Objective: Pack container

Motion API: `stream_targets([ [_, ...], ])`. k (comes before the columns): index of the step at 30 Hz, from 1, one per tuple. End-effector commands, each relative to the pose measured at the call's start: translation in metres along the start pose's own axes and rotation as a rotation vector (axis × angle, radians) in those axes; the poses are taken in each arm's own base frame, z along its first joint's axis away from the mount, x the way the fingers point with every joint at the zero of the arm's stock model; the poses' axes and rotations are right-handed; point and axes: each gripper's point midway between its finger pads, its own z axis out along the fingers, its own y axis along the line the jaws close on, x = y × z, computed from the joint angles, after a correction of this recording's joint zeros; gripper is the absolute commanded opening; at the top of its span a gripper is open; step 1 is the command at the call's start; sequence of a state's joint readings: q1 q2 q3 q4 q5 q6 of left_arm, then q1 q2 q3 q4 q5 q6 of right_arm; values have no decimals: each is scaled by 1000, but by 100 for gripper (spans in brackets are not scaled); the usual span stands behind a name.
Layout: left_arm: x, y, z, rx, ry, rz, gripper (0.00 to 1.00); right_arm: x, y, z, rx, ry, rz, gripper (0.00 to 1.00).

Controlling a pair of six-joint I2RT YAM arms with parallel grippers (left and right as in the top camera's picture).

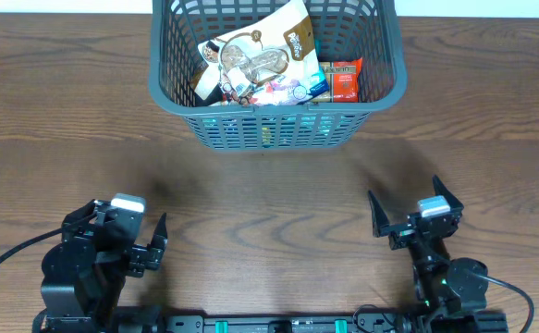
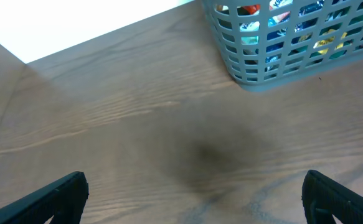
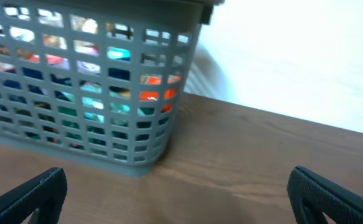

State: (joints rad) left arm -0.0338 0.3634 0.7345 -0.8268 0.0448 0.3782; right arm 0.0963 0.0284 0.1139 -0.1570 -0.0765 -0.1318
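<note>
The container [image 1: 172, 97], a dark grey slotted basket, stands at the far middle of the wooden table and holds several food packets, among them a large white pouch [image 1: 262, 51] and a red packet [image 1: 346, 79]. It also shows in the left wrist view [image 2: 243, 78] and in the right wrist view [image 3: 94, 146]. My left gripper [image 1: 130, 242] is open and empty near the front left edge; in its wrist view [image 2: 193, 202] only bare table lies between the fingers. My right gripper [image 1: 415, 215] is open and empty at the front right, as its wrist view [image 3: 178, 193] shows.
The wooden table [image 1: 269, 203] lies bare between the grippers and the container. A pale wall or floor [image 3: 293, 56] shows beyond the table's far edge.
</note>
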Motion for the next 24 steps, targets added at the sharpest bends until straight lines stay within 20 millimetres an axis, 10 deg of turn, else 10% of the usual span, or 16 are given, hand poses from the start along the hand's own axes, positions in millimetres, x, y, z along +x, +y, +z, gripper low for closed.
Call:
stream_targets([
  [1, 0, 3, -1, -18, -3, 10, 99, 15, -9, 2, 67, 21, -4, 99],
  [24, 0, 3, -1, -18, -3, 10, 99, 32, -13, 3, 96, 70, 7, 99],
])
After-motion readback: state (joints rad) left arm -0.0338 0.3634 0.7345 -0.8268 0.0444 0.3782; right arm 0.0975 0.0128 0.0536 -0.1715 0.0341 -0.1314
